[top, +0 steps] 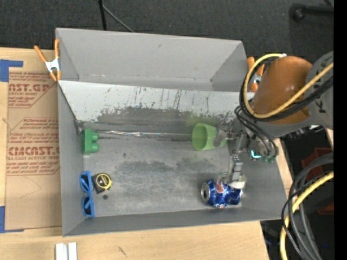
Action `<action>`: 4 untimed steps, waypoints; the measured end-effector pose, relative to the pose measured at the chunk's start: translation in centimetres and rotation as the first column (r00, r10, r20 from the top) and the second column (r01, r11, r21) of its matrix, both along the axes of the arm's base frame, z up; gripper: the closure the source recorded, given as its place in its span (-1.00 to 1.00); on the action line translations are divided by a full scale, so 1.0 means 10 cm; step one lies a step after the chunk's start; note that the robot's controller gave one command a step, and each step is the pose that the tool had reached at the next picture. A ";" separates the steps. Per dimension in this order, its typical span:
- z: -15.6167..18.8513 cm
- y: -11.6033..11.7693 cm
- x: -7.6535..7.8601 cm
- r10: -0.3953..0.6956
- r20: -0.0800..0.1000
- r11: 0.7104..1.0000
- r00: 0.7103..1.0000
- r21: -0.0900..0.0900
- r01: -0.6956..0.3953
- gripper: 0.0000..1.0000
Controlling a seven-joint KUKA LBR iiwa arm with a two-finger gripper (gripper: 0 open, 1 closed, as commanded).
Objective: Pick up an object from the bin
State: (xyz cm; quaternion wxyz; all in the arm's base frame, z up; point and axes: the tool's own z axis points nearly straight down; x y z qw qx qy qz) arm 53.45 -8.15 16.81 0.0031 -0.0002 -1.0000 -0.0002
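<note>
Now the end effector (pixel 236 181) hangs at the crushed blue can (pixel 219 195), front right of the bin (pixel 157 172), its opening unreadable.

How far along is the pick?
Done: the claw is low in the lower right corner of the grey metal bin, right at the crushed blue metal can. In hand: nothing visibly lifted; the can lies on the bin's floor. Left: a confirmed grasp and the lift out. The green plastic cup lies apart.
</note>
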 end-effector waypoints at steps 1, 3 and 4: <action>-0.99 -0.07 -0.50 0.102 0.017 0.995 0.995 -0.002 -0.102 -1.00; -0.69 -0.55 -0.10 -0.458 0.008 0.889 0.889 0.000 0.458 -1.00; -0.99 -0.65 0.25 -0.536 0.005 0.844 0.844 0.002 0.536 -1.00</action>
